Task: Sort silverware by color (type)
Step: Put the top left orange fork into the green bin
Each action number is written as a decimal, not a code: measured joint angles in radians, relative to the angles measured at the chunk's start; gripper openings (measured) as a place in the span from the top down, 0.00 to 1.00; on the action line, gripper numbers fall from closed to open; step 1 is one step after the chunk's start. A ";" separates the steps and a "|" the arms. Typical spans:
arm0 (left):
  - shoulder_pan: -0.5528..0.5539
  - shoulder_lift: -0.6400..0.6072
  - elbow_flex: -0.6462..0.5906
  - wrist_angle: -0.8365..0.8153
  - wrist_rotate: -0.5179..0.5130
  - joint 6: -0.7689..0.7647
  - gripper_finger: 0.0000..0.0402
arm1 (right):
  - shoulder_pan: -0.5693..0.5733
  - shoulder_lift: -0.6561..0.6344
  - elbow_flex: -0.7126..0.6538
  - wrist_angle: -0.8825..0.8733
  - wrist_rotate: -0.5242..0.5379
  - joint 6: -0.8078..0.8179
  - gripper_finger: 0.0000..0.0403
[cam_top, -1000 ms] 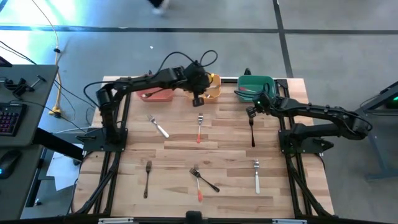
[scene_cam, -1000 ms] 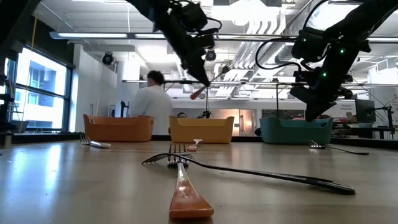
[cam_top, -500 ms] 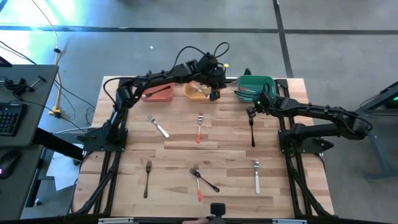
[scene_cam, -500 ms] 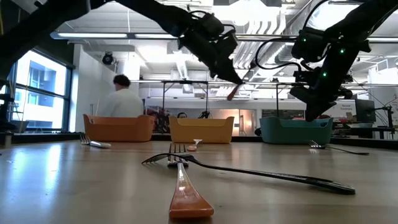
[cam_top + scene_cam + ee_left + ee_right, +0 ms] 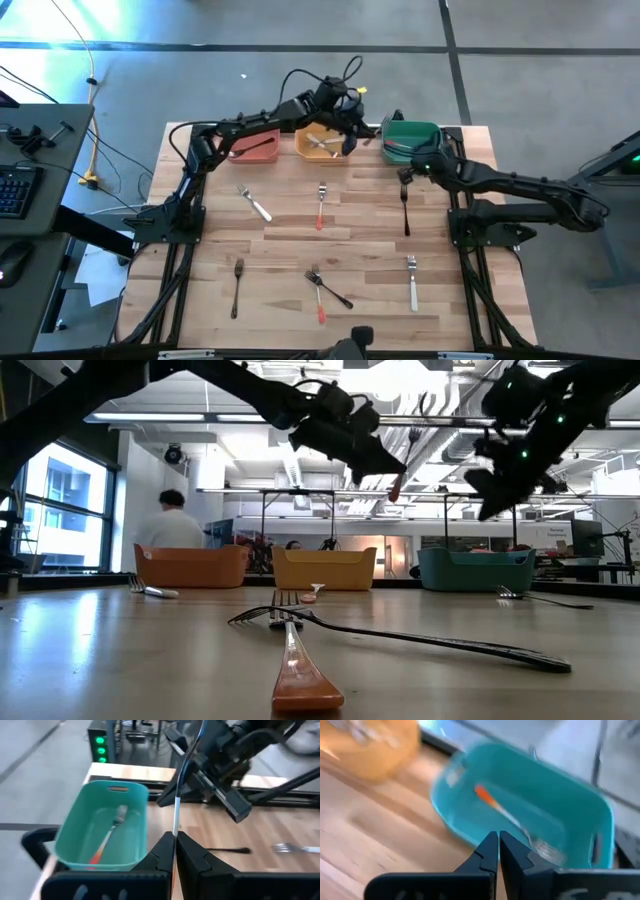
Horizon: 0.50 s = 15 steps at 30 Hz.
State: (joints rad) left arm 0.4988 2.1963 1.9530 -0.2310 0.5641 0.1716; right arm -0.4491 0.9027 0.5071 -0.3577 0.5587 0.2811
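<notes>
Forks lie scattered. In the green bin point(image 5: 412, 139) at one o'clock rests a red-handled fork point(image 5: 106, 839). The orange bin point(image 5: 318, 154) at twelve holds pale forks point(image 5: 320, 144); the red bin point(image 5: 251, 153) at eleven holds a dark fork point(image 5: 255, 149). Loose on the wood: a white fork point(image 5: 254, 203), a red-handled one point(image 5: 321, 206), a black one point(image 5: 406, 208), a dark one point(image 5: 238, 286), a crossed red and black pair point(image 5: 322, 290), and a white one point(image 5: 412, 281). One fork point(image 5: 183, 780) hangs upright in the left gripper point(image 5: 175, 839).

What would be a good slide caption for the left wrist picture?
Left gripper holds a red-handled fork upright beside the green bin, where another fork lies.
</notes>
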 joint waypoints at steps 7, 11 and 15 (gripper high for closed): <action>-0.003 0.000 0.000 -0.019 0.066 0.003 1.00 | 0.042 -0.139 -0.162 0.469 -0.211 -0.253 1.00; -0.001 0.000 0.000 -0.007 0.066 -0.004 1.00 | 0.029 -0.205 -0.222 0.640 -0.319 -0.286 1.00; -0.009 0.000 0.000 -0.007 0.064 0.004 1.00 | 0.029 -0.217 -0.231 0.705 -0.396 -0.280 0.99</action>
State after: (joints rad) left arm 0.4902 2.1960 1.9530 -0.2381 0.6281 0.1756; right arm -0.4198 0.6861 0.2758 0.3478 0.1626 0.0009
